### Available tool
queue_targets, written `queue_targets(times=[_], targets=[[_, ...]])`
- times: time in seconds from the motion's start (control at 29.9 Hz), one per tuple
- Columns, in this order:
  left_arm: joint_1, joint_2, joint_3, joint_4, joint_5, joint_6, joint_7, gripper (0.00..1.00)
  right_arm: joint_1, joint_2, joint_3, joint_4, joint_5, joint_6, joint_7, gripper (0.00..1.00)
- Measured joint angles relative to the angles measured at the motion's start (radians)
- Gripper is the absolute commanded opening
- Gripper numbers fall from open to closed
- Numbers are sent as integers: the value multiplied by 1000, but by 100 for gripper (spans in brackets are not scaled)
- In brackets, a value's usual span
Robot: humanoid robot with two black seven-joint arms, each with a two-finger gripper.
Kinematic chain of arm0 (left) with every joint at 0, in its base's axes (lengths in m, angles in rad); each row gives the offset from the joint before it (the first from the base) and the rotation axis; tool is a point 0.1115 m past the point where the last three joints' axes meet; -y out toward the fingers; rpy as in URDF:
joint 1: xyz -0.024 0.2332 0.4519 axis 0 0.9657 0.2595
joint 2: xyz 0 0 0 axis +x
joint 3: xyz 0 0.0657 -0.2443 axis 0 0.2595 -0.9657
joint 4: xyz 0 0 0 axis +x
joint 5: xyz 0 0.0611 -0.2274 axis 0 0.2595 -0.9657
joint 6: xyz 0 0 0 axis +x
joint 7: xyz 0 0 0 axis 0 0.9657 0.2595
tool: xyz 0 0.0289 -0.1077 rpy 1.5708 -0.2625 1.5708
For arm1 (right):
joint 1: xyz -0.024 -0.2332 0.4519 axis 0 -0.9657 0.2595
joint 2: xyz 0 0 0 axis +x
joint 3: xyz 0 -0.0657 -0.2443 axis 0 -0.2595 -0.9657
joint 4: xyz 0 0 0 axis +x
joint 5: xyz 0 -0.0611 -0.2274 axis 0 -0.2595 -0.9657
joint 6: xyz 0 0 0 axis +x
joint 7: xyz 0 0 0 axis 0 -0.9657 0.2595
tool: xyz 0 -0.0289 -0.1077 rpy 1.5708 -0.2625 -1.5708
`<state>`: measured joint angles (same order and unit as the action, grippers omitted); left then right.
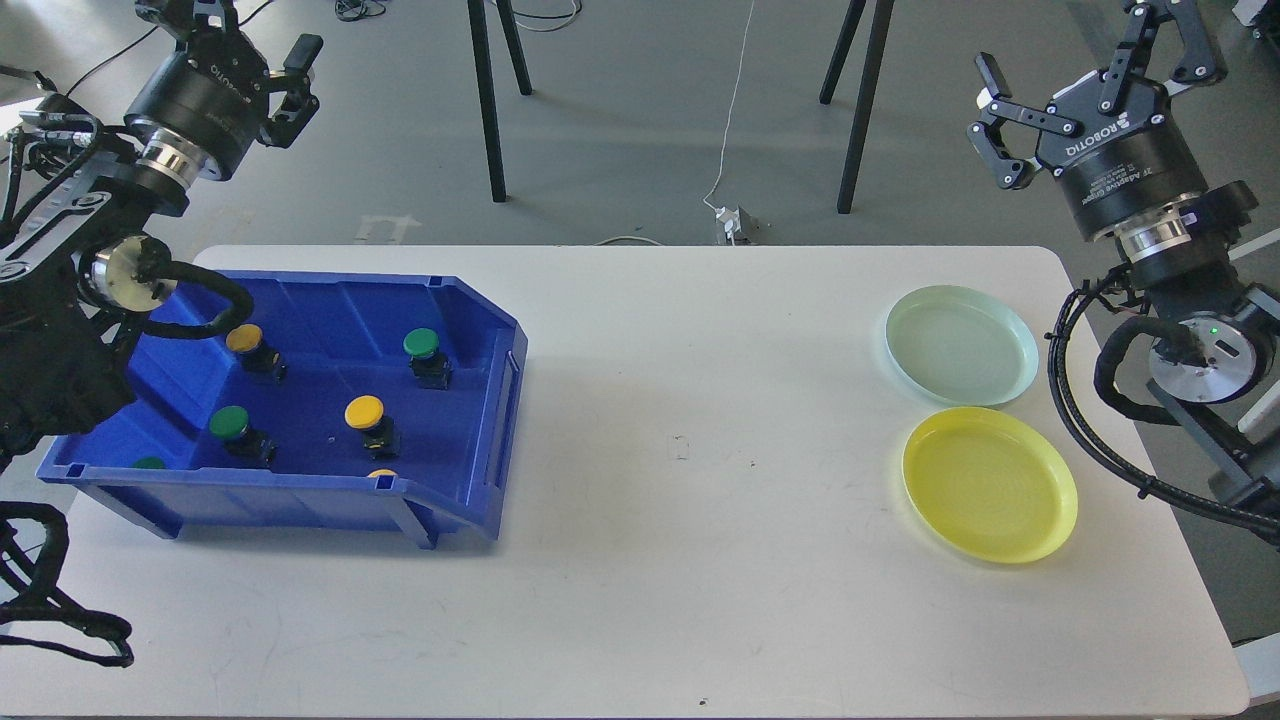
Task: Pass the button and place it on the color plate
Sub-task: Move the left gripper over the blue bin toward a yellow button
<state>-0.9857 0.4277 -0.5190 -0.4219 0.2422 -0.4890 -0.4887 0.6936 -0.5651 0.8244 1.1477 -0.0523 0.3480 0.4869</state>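
A blue bin (470, 330) on the table's left holds several buttons: a yellow button (364, 412), a green button (421, 344), another green button (229, 423) and an orange-yellow one (244, 338); more peek over the front wall. At the right lie a pale green plate (960, 343) and a yellow plate (989, 483), both empty. My left gripper (262, 48) hangs open above and behind the bin's far left corner, holding nothing. High at the far right, my right gripper (1090, 75) is open and empty, up beyond the plates.
The white table (690, 500) spans the view, its bare middle lying between bin and plates. Black stand legs (487, 100) and a white cable (735, 120) are on the floor behind the table. Arm cables hang near both table ends.
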Motion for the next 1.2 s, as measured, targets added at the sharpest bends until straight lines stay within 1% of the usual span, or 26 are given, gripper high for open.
queue_targets(times=[0.13, 0.33, 0.43, 0.57, 0.64, 0.74, 0.84, 1.0, 1.07, 1.2], targets=[[2, -9, -4, 1, -18, 0, 0, 100, 5, 4, -1, -12, 0, -3, -1, 99], [-3, 1, -28, 13, -122, 0, 0, 100, 5, 5, -1, -14, 0, -5, -1, 99], [-3, -5, -90, 22, -186, 1, 0, 100, 3, -4, -1, -14, 0, -6, -1, 99], [-5, -25, -237, -51, -214, 1, 0, 100, 3, -19, 0, -11, 0, -6, -1, 99], [-10, -24, -273, -66, -215, 1, 0, 100, 4, -35, 1, -9, 0, -6, -1, 99], [-34, -7, -281, -97, -215, 1, 0, 100, 7, -54, 1, -8, 1, -6, -1, 99], [-57, 34, -230, -186, -208, 0, 0, 100, 7, -57, -1, -10, 1, -6, -1, 99], [-142, 132, -34, -412, -105, 0, 0, 100, 4, -42, -4, -14, 0, -29, -1, 99], [-164, 189, 22, -530, -3, 0, 0, 100, -1, -35, -4, -14, 0, -42, 0, 99], [-182, 311, 84, -756, 275, 0, 0, 100, -14, -31, -4, -13, 0, -50, 1, 99]])
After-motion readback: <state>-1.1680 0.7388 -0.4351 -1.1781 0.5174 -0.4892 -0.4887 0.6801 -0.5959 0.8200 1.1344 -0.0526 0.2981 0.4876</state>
